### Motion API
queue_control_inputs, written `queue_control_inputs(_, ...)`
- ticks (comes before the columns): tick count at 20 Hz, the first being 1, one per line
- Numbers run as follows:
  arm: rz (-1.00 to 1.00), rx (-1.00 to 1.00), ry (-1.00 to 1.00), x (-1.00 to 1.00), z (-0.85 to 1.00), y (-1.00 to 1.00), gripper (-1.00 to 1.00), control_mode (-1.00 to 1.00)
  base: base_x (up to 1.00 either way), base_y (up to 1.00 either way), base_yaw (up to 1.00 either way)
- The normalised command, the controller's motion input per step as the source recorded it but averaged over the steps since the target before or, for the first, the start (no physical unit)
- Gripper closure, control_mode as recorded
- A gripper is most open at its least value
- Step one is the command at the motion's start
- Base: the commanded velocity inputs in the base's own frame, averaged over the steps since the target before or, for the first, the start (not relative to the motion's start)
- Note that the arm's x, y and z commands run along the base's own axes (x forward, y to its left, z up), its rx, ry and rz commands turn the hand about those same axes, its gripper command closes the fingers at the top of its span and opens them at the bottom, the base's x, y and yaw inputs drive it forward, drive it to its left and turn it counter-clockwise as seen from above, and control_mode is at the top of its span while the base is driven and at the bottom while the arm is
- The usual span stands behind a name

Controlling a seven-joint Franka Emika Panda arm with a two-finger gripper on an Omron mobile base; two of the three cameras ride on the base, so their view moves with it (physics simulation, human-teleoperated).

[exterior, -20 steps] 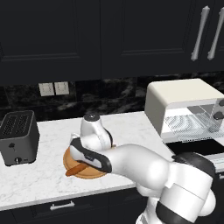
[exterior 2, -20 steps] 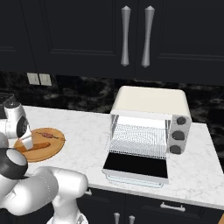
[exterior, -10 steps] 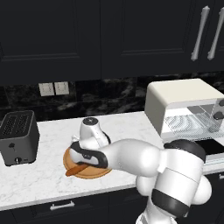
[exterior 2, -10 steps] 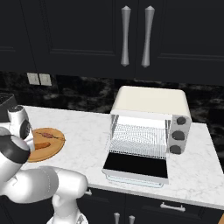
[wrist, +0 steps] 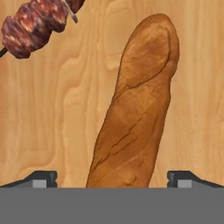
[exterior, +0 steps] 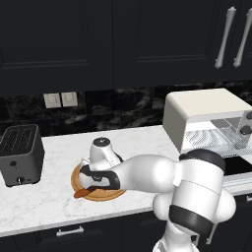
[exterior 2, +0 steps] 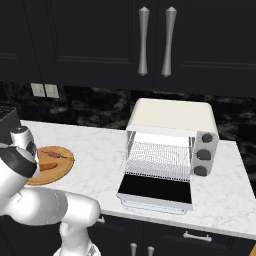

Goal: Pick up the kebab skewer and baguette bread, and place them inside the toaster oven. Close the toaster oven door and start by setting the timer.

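Spread as wide as they go, my gripper (wrist: 112,177) jaws hold nothing; in the hand view the two dark fingertips (wrist: 41,178) stand on either side of the baguette bread (wrist: 135,109), well clear of its crust, with the loaf running lengthwise between them. It lies flat on a round wooden board (exterior 2: 47,165), and the kebab skewer (wrist: 37,24) rests on the same board just beside it, its reddish-brown meat chunks apart from the bread. From the left base view my hand hangs low over that board (exterior: 96,189) on the white marble counter (exterior: 54,206), near a dark grey slot toaster (exterior: 19,155). Well away along the counter, the toaster oven (exterior 2: 172,150) stands with the toaster oven door (exterior 2: 156,191) folded down flat, its wire rack bare.
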Motion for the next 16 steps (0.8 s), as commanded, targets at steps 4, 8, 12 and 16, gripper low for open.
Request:
queue_control_inputs(4, 0.00, 0.00, 0.00, 0.00, 0.00, 0.00, 1.00, -1.00, 0.00, 0.00, 0.00)
queue_control_inputs(8, 0.00, 0.00, 0.00, 0.00, 0.00, 0.00, 1.00, -1.00, 0.00, 0.00, 0.00)
queue_control_inputs(12, 0.00, 0.00, -0.02, -0.04, 0.07, -0.10, 1.00, -1.00, 0.00, 0.00, 0.00)
queue_control_inputs(16, 0.00, 0.00, -0.08, -0.32, 0.53, -0.21, 1.00, -1.00, 0.00, 0.00, 0.00)
